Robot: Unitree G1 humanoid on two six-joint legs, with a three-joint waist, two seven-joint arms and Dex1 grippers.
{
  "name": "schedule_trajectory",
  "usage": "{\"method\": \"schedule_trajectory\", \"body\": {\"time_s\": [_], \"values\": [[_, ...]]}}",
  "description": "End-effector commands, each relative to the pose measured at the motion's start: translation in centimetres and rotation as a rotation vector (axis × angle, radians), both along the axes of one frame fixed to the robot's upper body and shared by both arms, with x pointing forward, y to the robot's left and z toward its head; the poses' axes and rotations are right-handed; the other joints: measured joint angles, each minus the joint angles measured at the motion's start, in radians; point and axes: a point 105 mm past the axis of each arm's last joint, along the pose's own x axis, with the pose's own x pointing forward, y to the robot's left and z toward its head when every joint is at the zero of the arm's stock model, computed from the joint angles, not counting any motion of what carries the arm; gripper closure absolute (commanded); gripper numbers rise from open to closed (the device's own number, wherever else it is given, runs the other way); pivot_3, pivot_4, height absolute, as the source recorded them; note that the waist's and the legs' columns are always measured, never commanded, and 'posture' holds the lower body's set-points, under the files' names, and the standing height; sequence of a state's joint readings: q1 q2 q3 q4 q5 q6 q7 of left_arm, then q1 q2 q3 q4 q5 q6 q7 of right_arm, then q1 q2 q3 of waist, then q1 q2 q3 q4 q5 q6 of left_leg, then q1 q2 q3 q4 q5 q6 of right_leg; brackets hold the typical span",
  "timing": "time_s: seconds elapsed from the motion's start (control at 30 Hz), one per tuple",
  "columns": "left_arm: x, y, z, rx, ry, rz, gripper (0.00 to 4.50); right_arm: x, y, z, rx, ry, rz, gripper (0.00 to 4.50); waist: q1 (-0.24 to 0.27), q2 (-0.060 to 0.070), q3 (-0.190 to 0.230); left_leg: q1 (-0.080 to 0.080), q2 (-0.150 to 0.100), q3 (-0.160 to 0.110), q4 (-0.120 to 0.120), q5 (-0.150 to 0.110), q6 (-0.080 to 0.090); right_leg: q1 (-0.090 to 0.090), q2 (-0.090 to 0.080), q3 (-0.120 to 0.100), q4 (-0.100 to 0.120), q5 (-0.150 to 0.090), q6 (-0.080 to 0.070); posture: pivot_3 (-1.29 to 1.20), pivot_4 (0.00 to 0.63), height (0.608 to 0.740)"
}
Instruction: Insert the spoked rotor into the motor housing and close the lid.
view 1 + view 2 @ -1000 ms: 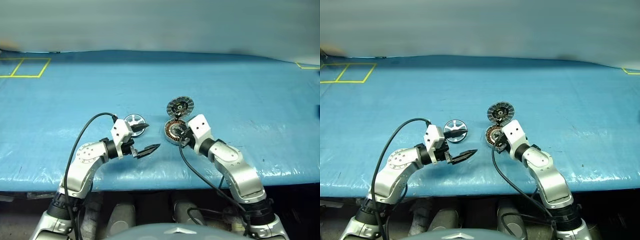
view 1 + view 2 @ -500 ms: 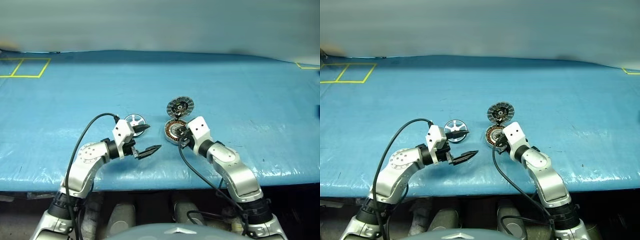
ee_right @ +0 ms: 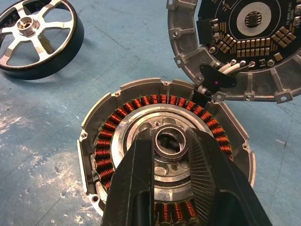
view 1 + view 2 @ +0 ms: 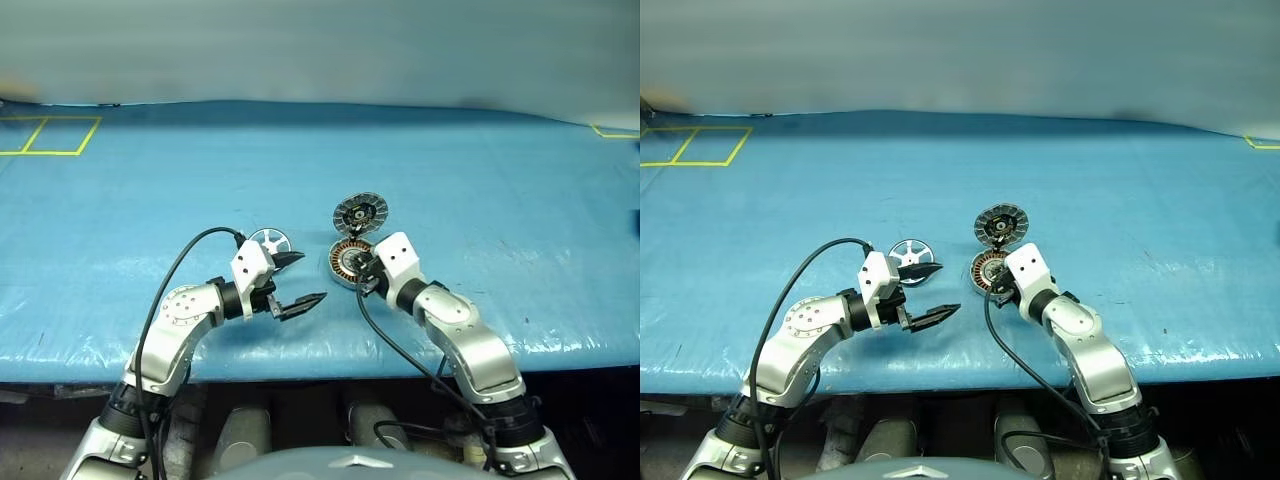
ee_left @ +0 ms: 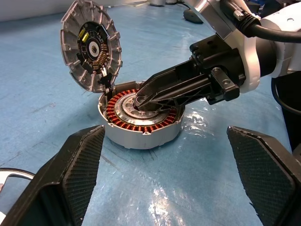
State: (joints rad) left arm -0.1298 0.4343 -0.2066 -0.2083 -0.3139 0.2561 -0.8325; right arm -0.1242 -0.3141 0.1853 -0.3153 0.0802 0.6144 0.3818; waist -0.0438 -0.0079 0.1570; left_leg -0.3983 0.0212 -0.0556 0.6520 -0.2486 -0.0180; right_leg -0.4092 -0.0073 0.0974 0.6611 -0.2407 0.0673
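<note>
Right claw [image 3: 171,155] clamps the housing [image 3: 164,155] centre hub; lid [image 4: 360,213] stands open at housing's 12 o'clock. Left claw [image 4: 295,282] open, rotor [image 4: 268,241] at its 11 o'clock on tabletop [image 4: 150,200].

We can read no words, brands or numbers; the lid [image 3: 244,42] standing open above the motor housing [image 3: 117,136] carries a circuit board with print too small for us to make out.
</note>
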Motion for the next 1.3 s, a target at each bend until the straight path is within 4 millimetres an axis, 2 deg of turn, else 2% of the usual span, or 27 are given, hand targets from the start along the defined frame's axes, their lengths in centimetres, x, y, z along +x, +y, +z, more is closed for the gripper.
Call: {"method": "schedule_trajectory", "body": {"time_s": [0.03, 0.77, 1.13, 1.3], "values": [[-0.3, -0.6, 1.3, -0.011, -0.055, -0.022, 0.00, 0.4, 0.1, 0.7, -0.006, -0.031, 0.002, 3.84, 0.000, 0.000, 0.000, 0.000, 0.000, 0.000, 0.000, 0.000, 0.000, 0.000, 0.000, 0.000, 0.000, 0.000, 0.000, 0.00, 0.150, 0.740], [-0.1, -0.4, 0.9, -0.001, -0.047, -0.008, 0.00, -0.1, 0.2, 0.4, -0.005, -0.015, 0.025, 3.84, 0.000, 0.000, 0.000, 0.000, 0.000, 0.000, 0.000, 0.000, 0.000, 0.000, 0.000, 0.000, 0.000, 0.000, 0.000, 0.00, 0.150, 0.740], [0.0, 0.0, 0.4, 0.012, -0.039, 0.001, 0.00, -0.1, 0.5, 1.4, 0.054, -0.032, 0.035, 3.84, 0.000, 0.000, 0.000, 0.000, 0.000, 0.000, 0.000, 0.000, 0.000, 0.000, 0.000, 0.000, 0.000, 0.000, -0.001, 0.00, 0.150, 0.740], [0.0, 0.1, 0.2, 0.015, -0.037, 0.000, 0.00, 0.0, 0.3, 1.2, 0.035, -0.030, 0.031, 3.84, 0.000, 0.000, 0.000, 0.000, 0.000, 0.000, 0.000, 0.000, 0.000, 0.000, 0.000, 0.000, 0.000, 0.001, -0.001, 0.00, 0.150, 0.740]]}}
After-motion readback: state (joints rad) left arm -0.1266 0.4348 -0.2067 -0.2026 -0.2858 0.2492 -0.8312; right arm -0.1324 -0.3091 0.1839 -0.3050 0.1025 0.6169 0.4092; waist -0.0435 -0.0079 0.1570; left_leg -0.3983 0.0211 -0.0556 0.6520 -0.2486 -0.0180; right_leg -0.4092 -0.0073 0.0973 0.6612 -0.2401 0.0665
